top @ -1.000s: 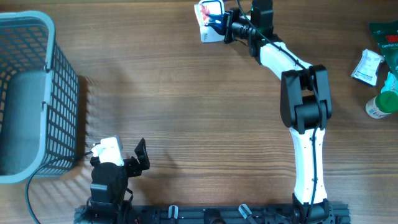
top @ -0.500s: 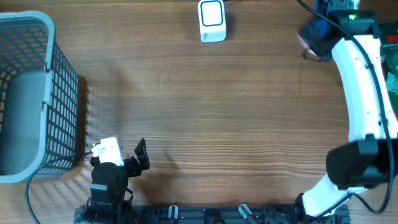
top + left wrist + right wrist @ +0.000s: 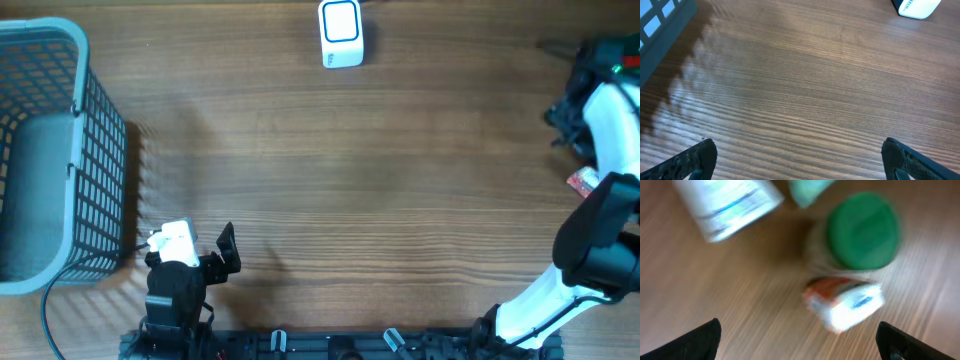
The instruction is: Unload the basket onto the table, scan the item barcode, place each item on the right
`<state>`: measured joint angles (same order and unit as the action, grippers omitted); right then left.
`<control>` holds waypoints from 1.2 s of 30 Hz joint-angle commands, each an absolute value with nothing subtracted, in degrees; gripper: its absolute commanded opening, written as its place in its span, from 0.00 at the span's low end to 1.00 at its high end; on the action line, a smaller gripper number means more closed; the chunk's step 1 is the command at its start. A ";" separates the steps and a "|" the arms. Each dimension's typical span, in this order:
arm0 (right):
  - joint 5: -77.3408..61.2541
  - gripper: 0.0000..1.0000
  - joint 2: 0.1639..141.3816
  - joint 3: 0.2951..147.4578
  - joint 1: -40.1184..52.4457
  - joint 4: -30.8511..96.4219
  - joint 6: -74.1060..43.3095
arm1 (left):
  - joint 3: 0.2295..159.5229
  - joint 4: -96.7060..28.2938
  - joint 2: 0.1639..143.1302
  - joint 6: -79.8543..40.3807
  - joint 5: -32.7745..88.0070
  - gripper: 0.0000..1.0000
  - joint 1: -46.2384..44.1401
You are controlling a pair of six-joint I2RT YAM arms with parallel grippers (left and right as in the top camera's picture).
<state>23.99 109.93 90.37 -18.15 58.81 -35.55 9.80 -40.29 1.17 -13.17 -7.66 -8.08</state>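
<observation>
Red-and-white packet point(image 3: 845, 302) lies free beside the green-capped bottle point(image 3: 862, 230), likely parked there; right claw point(image 3: 800, 342) and left claw point(image 3: 800, 162) both spread wide

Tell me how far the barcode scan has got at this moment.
Done, apparently: a second ago the right gripper held a red-and-white packet at the scanner, which now stands alone. In hand: nothing; the right gripper is open above what looks like that packet, lying on the table beside the green-capped bottle. The left gripper is open, idle. Left: perhaps scanning the neighbouring items.
</observation>
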 commanded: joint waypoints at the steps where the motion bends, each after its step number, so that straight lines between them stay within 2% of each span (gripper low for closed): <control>1: 4.36 1.00 104.81 102.00 -17.87 66.98 -29.28 | 9.47 -40.14 0.93 -12.43 -8.23 1.00 -7.75; 7: -9.61 1.00 81.65 105.84 -17.87 70.67 -27.03 | 9.47 -40.14 0.93 -12.43 -8.23 1.00 -7.75; 12: -10.39 1.00 65.34 105.82 -17.87 72.79 -27.11 | 9.47 -40.14 0.93 -12.43 -8.23 1.00 -7.75; 20: -9.58 1.00 58.39 105.51 -17.87 77.84 -26.28 | 9.47 -40.14 0.93 -12.43 -8.23 1.00 -7.75; 24: -9.06 1.00 56.16 100.57 -17.87 75.72 -27.03 | 9.47 -40.14 0.93 -12.43 -8.23 1.00 -7.75; 30: -8.84 1.00 38.41 78.22 -15.27 58.72 -27.00 | 9.47 -40.14 0.93 -12.43 -8.23 1.00 -7.75; 33: -8.84 1.00 27.38 58.00 -8.03 40.77 -27.16 | 9.47 -40.14 0.93 -12.43 -8.23 1.00 -7.75; 36: -8.75 1.00 19.57 42.39 -5.48 26.96 -30.35 | 9.47 -40.14 0.93 -12.43 -8.23 1.00 -7.75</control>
<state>-8.95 24.80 51.46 -6.96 32.86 -27.18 9.80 -40.34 1.17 -13.17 -7.66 -8.08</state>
